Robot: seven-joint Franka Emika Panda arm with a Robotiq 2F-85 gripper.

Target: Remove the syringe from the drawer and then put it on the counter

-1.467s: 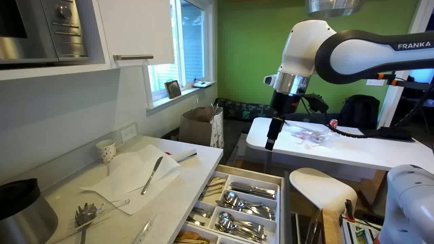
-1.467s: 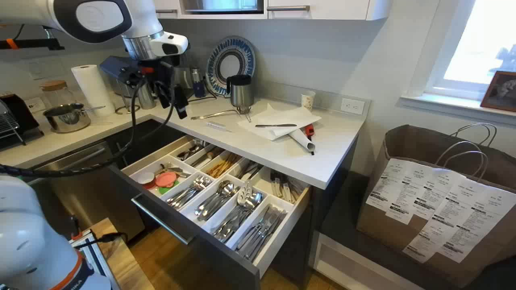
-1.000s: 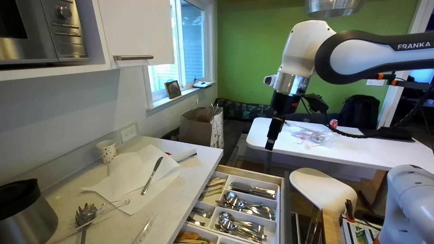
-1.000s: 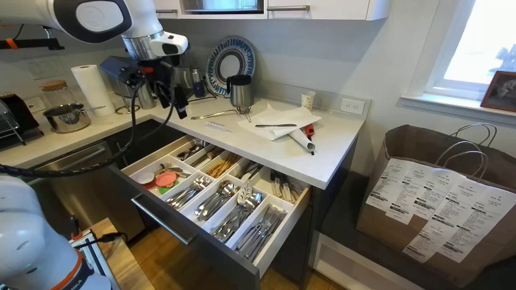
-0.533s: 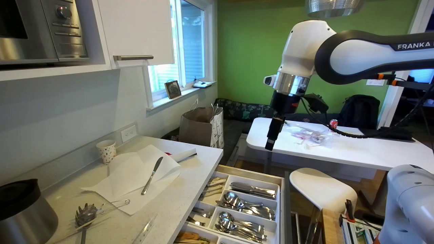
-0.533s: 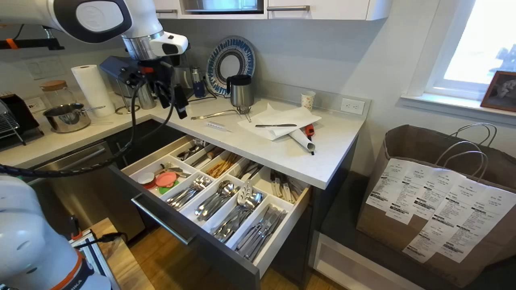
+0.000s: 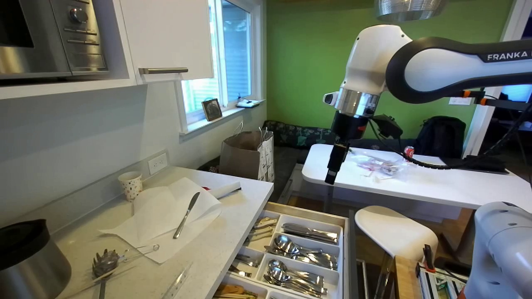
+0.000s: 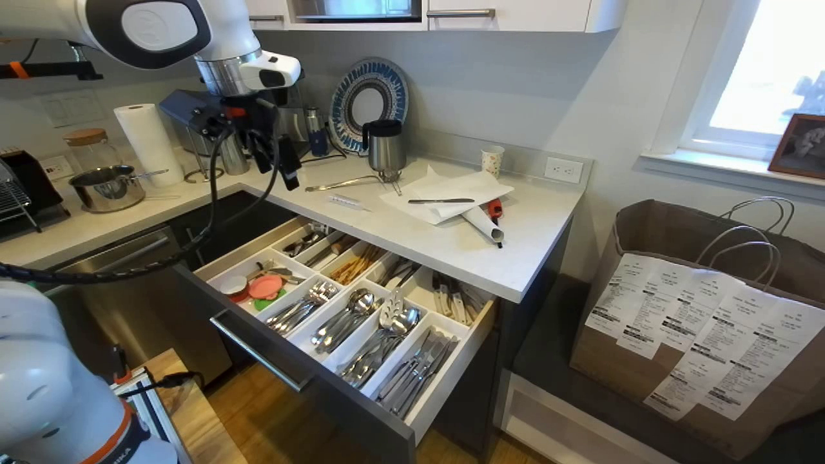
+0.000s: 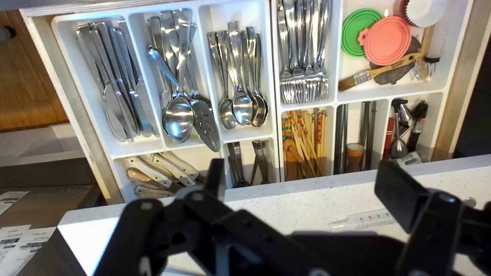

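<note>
The syringe (image 9: pixel 368 219), clear with printed marks, lies on the pale speckled counter (image 9: pixel 291 209) in the wrist view, partly hidden by one finger. It also shows on the counter in both exterior views (image 7: pixel 178 282) (image 8: pixel 348 203), near the edge above the drawer. The drawer (image 8: pixel 459 377) stands pulled open, with a dark front and a white divided tray (image 9: pixel 272 76) of metal cutlery, chopsticks and small tools. My gripper (image 9: pixel 305 184) is open with nothing between its fingers. It hangs well above the counter edge and drawer (image 8: pixel 291 177), apart from the syringe.
On the counter are a steel pitcher (image 8: pixel 387 147), a paper cup (image 7: pixel 131 185), white paper (image 7: pixel 153 216) with a knife (image 7: pixel 187 215), a rolled sheet (image 8: pixel 483 223) and utensils. A cabinet (image 7: pixel 166 37) hangs above. A paper bag (image 8: pixel 644 238) stands beyond the counter's end.
</note>
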